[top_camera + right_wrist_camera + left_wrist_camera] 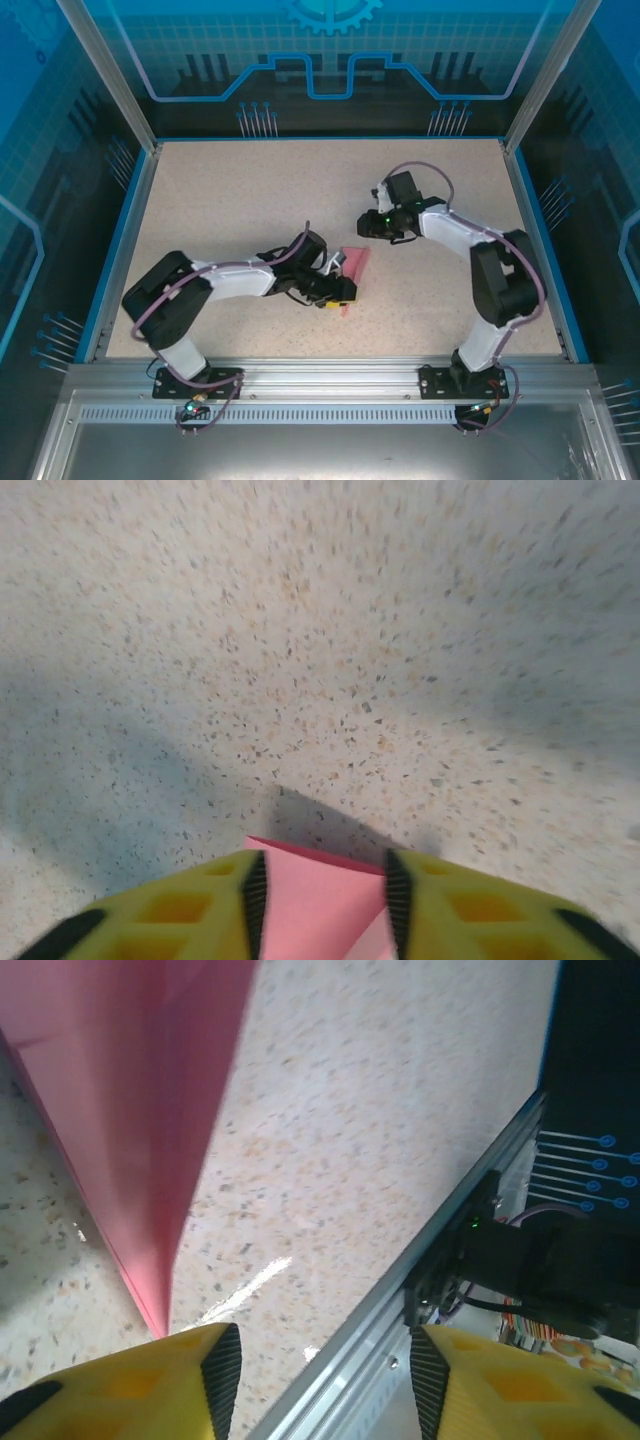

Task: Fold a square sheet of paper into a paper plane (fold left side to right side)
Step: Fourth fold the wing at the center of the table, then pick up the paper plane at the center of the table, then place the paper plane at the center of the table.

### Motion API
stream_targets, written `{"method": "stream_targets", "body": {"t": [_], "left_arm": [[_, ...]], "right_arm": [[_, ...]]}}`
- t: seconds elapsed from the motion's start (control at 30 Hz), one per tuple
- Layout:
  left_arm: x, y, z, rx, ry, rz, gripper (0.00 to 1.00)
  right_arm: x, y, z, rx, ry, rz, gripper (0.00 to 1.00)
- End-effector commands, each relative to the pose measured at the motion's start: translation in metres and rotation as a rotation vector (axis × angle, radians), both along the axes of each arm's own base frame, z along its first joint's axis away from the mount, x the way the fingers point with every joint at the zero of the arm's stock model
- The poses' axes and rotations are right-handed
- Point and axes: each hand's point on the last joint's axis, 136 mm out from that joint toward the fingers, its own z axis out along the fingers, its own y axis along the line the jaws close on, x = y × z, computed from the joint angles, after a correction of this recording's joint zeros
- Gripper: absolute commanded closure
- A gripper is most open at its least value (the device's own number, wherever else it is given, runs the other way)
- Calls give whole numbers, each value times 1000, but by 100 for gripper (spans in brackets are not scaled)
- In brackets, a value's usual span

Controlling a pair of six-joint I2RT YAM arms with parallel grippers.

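Above: the thin pink-red folded paper sheet lies between the left gripper and the right gripper on the speckled beige tabletop.

Left wrist: the left gripper has its jaws wide and empty, with the sheet's point beside one fingertip.

Right wrist: the right gripper has its jaws parted (the view is blurred), and the sheet shows through their gap.

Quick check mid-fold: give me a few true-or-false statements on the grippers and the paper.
1. The left gripper has its jaws apart, with bare table between them. True.
2. The sheet of paper is blue. False: it is pink.
3. Pink paper shows between the fingers of the right gripper. True.
4. The paper lies in the table's far-left corner. False: it lies near the middle, beside the left gripper.
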Motion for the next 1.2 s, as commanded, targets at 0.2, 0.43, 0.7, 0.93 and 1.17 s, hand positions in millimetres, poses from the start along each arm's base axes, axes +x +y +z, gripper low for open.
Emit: {"method": "stream_targets", "body": {"t": [0.2,0.43,0.7,0.93,1.17], "left_arm": [[51,64,54,73,-308,302,31],[55,83,59,117,-340,363,28],[52,92,58,148,-346,384,27],[52,110,74,190,-412,434,27],[48,131,93,212,-488,487,22]], "right_arm": [[-69,-2,5,-158,-29,-55,26],[-91,13,-32,-260,44,-78,30],[-98,26,-48,-283,99,-39,66],[-97,61,8,-135,-33,103,100],[-109,61,0,69,-15,146,100]]}}
